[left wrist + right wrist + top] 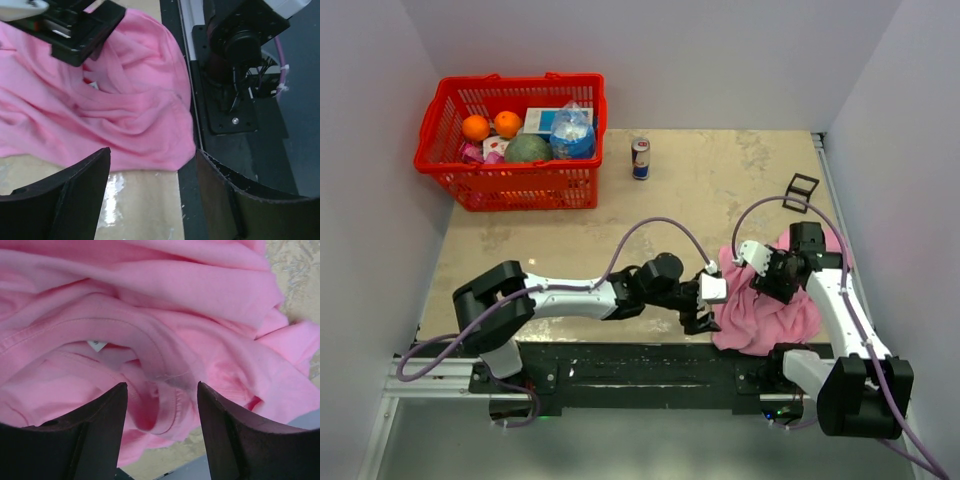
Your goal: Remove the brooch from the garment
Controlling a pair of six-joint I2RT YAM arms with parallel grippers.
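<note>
The pink garment (772, 318) lies crumpled at the near right of the table, against the black base rail. It also covers the upper left of the left wrist view (115, 110) and fills the right wrist view (165, 305). The brooch is hidden in every view; a small white label (97, 345) shows inside the collar. My left gripper (700, 318) is open and empty at the garment's left edge, its jaws (152, 165) astride the cloth's hem and bare table. My right gripper (762, 276) is open just above the garment, its jaws (162, 390) spread on either side of the collar fold.
A red basket (510, 188) with fruit and packets stands at the far left. A drink can (641, 158) stands beside it. A small black open-frame cube (801, 192) lies at the far right. The black base rail (650, 365) and the right arm's base (235, 45) border the garment.
</note>
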